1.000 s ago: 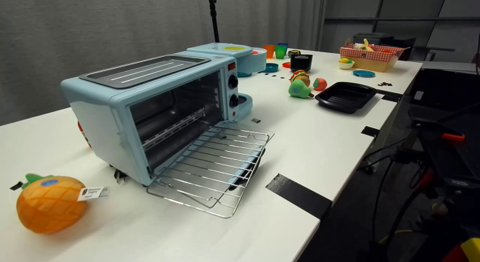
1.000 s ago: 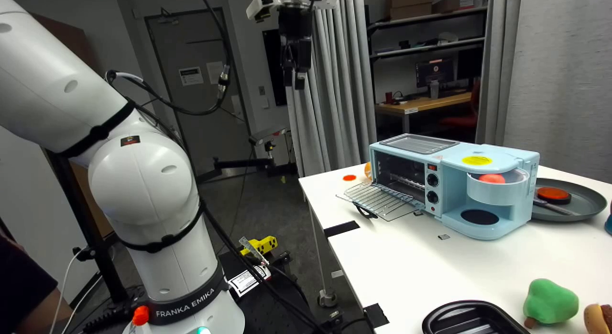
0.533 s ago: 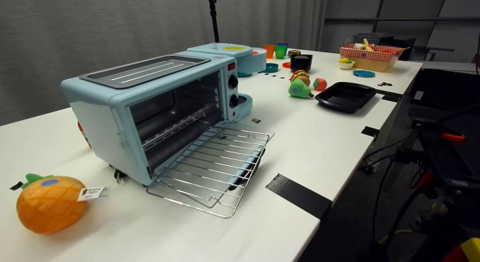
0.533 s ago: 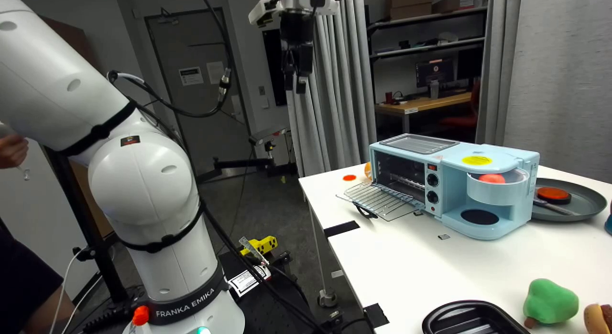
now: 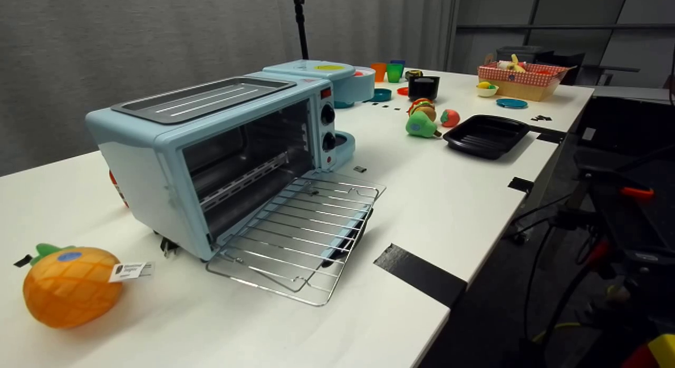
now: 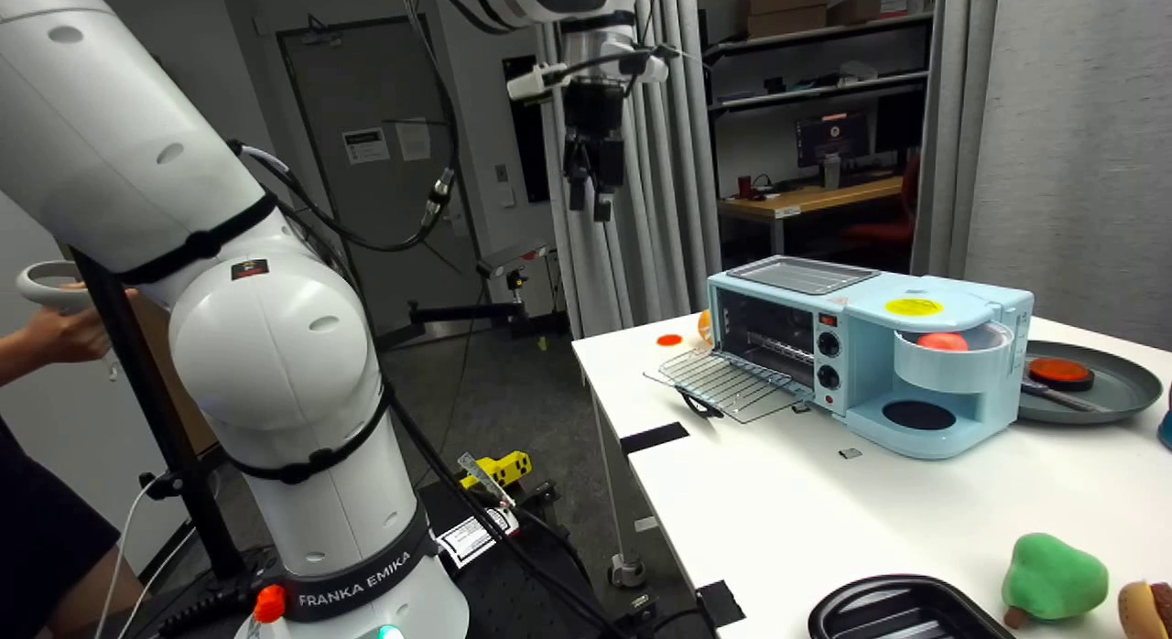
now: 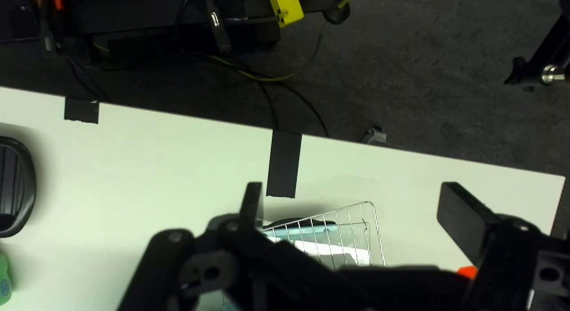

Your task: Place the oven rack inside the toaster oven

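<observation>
White table (image 5: 437, 204), grey curtain (image 5: 158, 36) behind

That smooth white, round-jointed robot arm (image 6: 275, 346) wears black straps (image 6: 203, 244), black cables (image 6: 389, 248) and a dark band (image 6: 359, 580) lettered FRANKA EMIKA; its blocky black gripper (image 7: 354, 206) has screw heads (image 7: 175, 235) at the knuckles.

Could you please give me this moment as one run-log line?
gripper: open, empty | oven rack: outside, lying across lowered door | toaster oven: open | placement: not yet done
</observation>
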`<act>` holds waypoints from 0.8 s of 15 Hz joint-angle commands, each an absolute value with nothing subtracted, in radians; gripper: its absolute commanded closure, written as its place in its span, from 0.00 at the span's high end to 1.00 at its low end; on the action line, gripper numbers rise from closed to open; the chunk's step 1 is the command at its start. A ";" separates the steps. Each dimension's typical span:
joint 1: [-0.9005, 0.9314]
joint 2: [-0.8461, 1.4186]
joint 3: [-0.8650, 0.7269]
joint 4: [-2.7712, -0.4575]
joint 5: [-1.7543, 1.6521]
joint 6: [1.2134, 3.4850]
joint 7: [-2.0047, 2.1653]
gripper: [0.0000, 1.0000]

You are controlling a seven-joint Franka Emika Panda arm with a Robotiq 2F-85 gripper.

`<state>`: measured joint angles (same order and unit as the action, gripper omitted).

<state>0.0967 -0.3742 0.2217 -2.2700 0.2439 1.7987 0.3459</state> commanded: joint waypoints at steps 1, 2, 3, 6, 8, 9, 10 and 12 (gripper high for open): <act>0.109 -0.291 0.228 -2.282 0.249 1.919 0.356 1.00; 0.111 -0.263 0.228 -2.284 0.252 1.955 0.357 1.00; 0.113 -0.238 0.229 -2.284 0.248 1.986 0.362 1.00; 0.120 -0.164 0.228 -2.274 0.238 2.049 0.374 1.00; 0.124 -0.130 0.225 -2.272 0.232 2.067 0.385 1.00; 0.127 -0.121 0.222 -2.275 0.236 2.074 0.383 1.00; 0.126 -0.143 0.213 -2.287 0.239 2.054 0.363 1.00; 0.128 -0.123 0.213 -2.284 0.239 2.062 0.363 1.00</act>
